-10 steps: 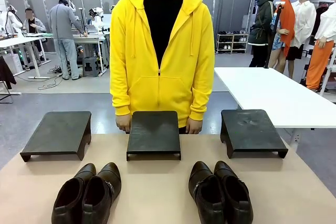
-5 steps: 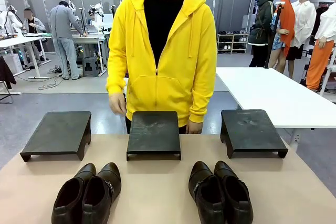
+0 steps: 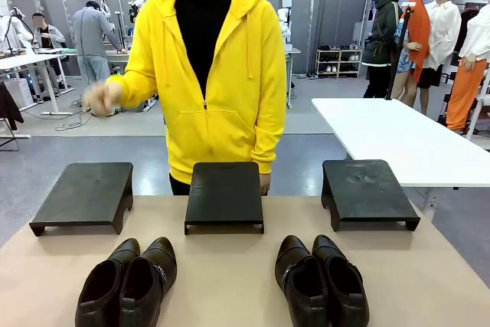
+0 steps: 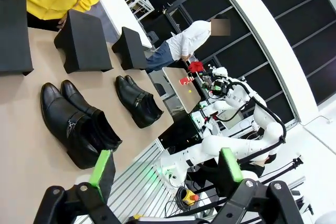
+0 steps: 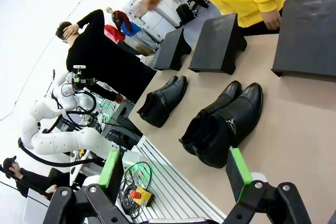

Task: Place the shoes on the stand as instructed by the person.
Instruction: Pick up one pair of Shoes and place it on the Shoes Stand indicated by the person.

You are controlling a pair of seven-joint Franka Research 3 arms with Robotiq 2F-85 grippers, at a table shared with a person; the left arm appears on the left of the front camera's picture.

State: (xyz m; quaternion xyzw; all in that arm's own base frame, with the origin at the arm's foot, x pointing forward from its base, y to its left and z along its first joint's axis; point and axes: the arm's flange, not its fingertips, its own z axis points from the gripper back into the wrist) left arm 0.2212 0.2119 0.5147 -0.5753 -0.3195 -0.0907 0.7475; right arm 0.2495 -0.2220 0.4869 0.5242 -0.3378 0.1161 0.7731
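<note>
Two pairs of shiny black shoes stand on the tan table's near side, the left pair [image 3: 127,281] and the right pair [image 3: 322,281]. Beyond them three black stands sit in a row: left [image 3: 84,191], middle [image 3: 224,191] and right [image 3: 366,188]. The person [image 3: 207,74] in the yellow hoodie stands behind the middle stand, one hand [image 3: 98,97] raised out over the left side. My left gripper [image 4: 165,169] hangs open above the table's near edge, close to the left pair [image 4: 73,124]. My right gripper [image 5: 176,174] is open too, short of the right pair [image 5: 226,124].
A white table [image 3: 398,139] stands at the back right, beyond the tan table's far corner. Other people and work tables are farther back in the room. Bare tabletop [image 3: 230,273] lies between the two pairs of shoes.
The person's hand on the picture's left has left the table edge by the middle stand and swung up and out to the left; the body leans that way. Shoes and stands have not moved.
</note>
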